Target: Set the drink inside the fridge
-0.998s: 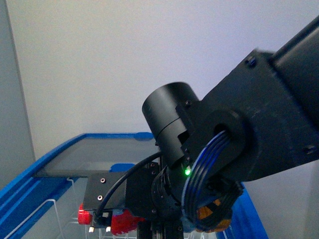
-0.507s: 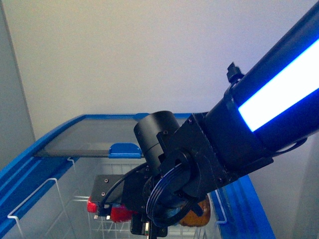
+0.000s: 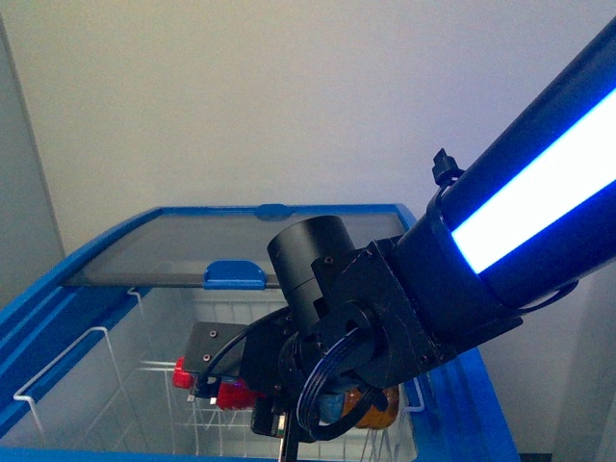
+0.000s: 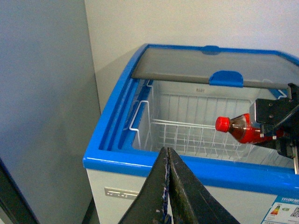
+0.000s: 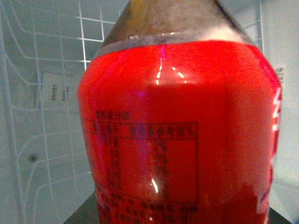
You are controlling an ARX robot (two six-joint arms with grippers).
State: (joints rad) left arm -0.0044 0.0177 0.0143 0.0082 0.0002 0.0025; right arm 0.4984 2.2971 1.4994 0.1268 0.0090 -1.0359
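Closest to you in the left wrist view, your left hand (image 4: 167, 161) is sitting clenched at the bottom centre of the frame. Its fingers are pressing together with nothing between them, and it is hanging just outside the front rim of the fridge (image 4: 196, 167).

Past that blue rim, the near half of the fridge is lying open. A white wire basket (image 4: 187, 137) is hanging inside it, in the middle of the frame.

Over the basket, at centre right, the bottle (image 4: 243, 129) is lying on its side in the air. Its red cap (image 4: 222, 123) is pointing toward the left of the frame. Your right hand (image 4: 276, 122) is grasping it at the right edge. In the right wrist view the red label is filling nearly the whole frame, with basket wires showing behind it.

In the front view your right arm (image 3: 462, 279) is reaching in from the upper right and is covering most of the bottle.

Farther back, the glass lid (image 4: 196, 63) is covering the far half of the fridge, with its blue handle (image 4: 226, 78) on the near edge. Behind it a plain wall (image 3: 241, 96) is filling the top of the frame.
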